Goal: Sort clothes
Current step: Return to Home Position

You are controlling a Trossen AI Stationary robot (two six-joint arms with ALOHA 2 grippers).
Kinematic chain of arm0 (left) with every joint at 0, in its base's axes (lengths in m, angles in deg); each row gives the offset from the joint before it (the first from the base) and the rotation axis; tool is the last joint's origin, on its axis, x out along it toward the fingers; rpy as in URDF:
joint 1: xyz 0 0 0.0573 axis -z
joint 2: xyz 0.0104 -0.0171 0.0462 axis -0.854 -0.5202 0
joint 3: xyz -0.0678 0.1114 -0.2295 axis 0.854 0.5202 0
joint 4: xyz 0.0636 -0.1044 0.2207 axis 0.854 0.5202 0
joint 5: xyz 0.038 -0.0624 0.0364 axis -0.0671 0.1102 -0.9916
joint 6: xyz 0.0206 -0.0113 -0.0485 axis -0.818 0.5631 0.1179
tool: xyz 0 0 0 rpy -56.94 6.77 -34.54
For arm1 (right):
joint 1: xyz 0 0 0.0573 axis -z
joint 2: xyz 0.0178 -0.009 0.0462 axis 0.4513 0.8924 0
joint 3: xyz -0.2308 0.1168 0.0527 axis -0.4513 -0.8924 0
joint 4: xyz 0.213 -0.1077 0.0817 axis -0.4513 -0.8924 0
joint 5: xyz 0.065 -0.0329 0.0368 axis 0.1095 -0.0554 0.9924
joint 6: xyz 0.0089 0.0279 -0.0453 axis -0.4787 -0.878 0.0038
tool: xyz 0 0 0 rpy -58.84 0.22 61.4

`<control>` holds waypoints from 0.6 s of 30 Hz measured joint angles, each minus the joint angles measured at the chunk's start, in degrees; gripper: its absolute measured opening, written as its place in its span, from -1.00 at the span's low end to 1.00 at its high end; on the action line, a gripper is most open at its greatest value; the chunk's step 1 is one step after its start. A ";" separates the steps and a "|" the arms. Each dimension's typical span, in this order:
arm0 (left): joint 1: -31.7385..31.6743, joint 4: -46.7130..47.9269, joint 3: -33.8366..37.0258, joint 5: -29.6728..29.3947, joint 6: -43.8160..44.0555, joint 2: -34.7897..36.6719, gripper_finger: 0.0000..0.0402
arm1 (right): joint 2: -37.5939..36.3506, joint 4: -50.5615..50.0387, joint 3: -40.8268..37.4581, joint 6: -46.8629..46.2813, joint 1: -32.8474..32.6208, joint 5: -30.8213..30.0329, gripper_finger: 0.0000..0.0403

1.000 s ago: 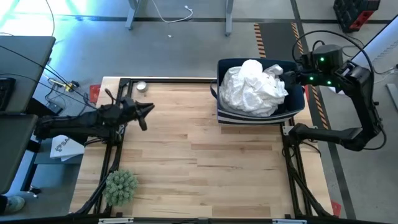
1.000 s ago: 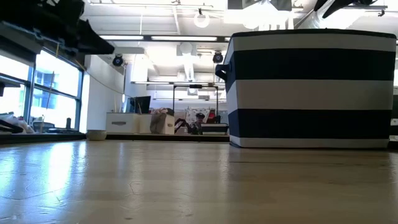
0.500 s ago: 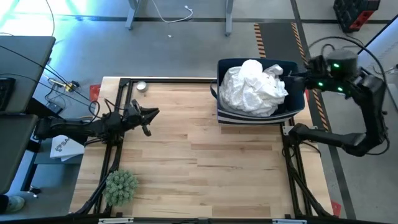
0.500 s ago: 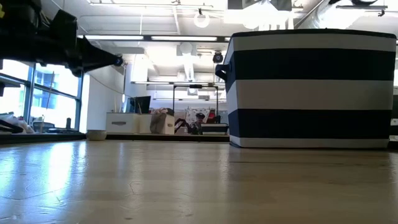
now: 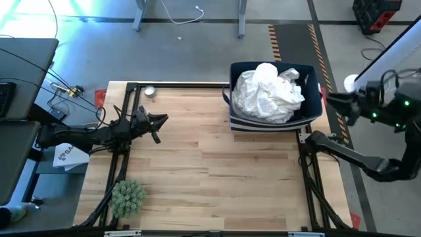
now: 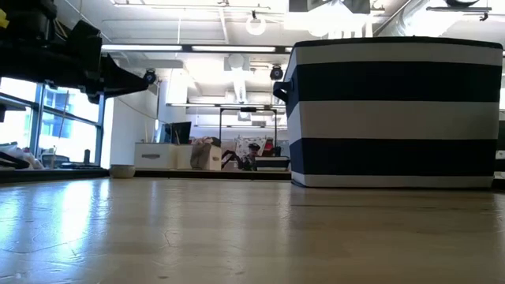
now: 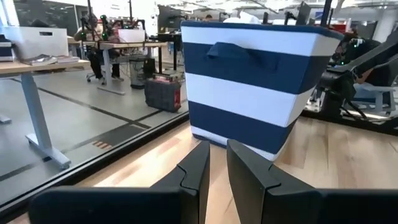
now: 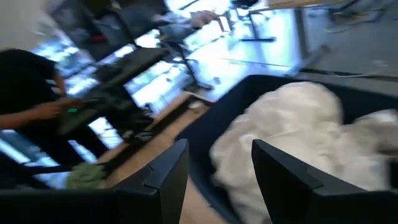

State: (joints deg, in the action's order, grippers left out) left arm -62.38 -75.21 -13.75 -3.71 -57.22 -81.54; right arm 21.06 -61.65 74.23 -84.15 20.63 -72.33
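While both hands are empty, the clothes lie in the bin

As its two fingers stand partly open and grasp nothing, the right hand point(image 8: 217, 165) is released. It hangs beyond the right edge of the tabletop point(image 5: 210, 164), just beside the striped bin point(image 6: 394, 110), and it points toward it. The left hand point(image 7: 217, 158) has its fingers almost together, with only a thin slit between them, and it grasps nothing. It hovers above the left side of the tabletop, well apart from the bin, and it faces the bin too. The clothes point(image 5: 270, 92) are a white heap that fills the bin and rises over its rim; only white fabric is visible. The bin stands at the far right corner of the tabletop. A green spiky plant point(image 5: 127, 197) stands near the opposite corner, on the left arm's side.
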 joint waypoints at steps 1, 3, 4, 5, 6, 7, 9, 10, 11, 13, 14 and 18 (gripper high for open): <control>0.00 0.21 -0.01 0.02 0.00 0.00 -0.75 | -1.72 1.33 -2.11 -0.74 0.00 1.57 -0.14; 0.00 0.40 -0.01 0.02 0.01 0.00 -0.75 | -5.87 6.44 -8.14 -2.55 0.24 4.66 -0.14; 0.00 0.38 -0.01 0.02 0.02 0.00 -0.75 | -8.07 9.94 -11.83 -3.56 0.48 6.29 -0.14; 0.00 0.37 -0.01 0.02 0.01 0.00 -0.75 | -10.24 13.97 -15.61 -4.41 0.75 8.09 -0.14; 0.00 0.38 -0.01 0.02 0.02 0.00 -0.75 | -12.20 18.14 -19.48 -5.01 1.00 9.94 -0.14; 0.00 0.40 -0.01 0.02 0.02 0.00 -0.75 | -13.75 22.19 -23.24 -4.94 1.21 11.87 -0.14; 0.00 0.38 -0.01 0.02 0.02 0.00 -0.75 | -16.08 28.64 -30.36 -4.18 1.51 15.82 -0.14; 0.00 0.38 -0.01 0.02 0.02 0.00 -0.75 | -16.77 32.06 -33.59 -3.84 1.71 18.33 -0.14; 0.00 0.40 -0.01 0.02 0.02 0.00 -0.75 | -17.23 35.41 -36.74 -3.85 1.88 20.98 -0.14; 0.00 0.38 -0.01 0.02 0.02 0.00 -0.75 | -17.34 41.95 -42.28 -4.76 2.03 25.57 -0.14; 0.00 0.39 -0.01 0.02 0.03 0.00 -0.75 | -17.19 45.20 -44.40 -5.09 1.95 27.02 -0.14; 0.00 0.38 -0.01 0.04 0.04 0.00 -0.75 | -17.19 54.00 -50.21 -4.93 0.40 27.99 -0.17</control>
State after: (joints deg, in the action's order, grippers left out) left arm -62.38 -74.83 -13.76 -3.66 -57.18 -81.54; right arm 3.86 -7.65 24.02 -89.08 21.03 -44.34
